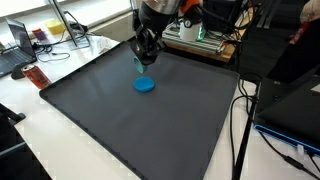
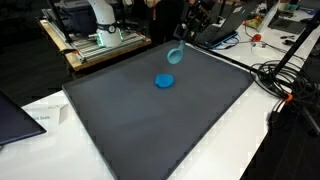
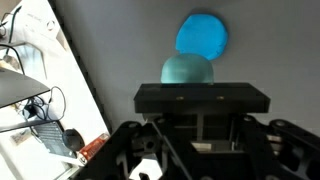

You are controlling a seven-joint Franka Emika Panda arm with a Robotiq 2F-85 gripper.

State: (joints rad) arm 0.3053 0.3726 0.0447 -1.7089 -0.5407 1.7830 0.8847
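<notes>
Teal in colour, a small rounded object (image 3: 187, 70) sits gripped in the closed jaws over a dark grey mat (image 1: 120, 125) on the white counter (image 2: 245, 140). A blue disc (image 1: 145, 85) lies flat on the mat nearby.

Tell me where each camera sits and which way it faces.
Exterior view: raised off a corner, looking down across the dark grey square mat; the black end effector shows.
Exterior view: raised off another corner, facing the mat; end effector shows.
Wrist view: behind the end effector, looking down; its black body shows.
Shared: flat round blue disc, teal rounded object.
</notes>
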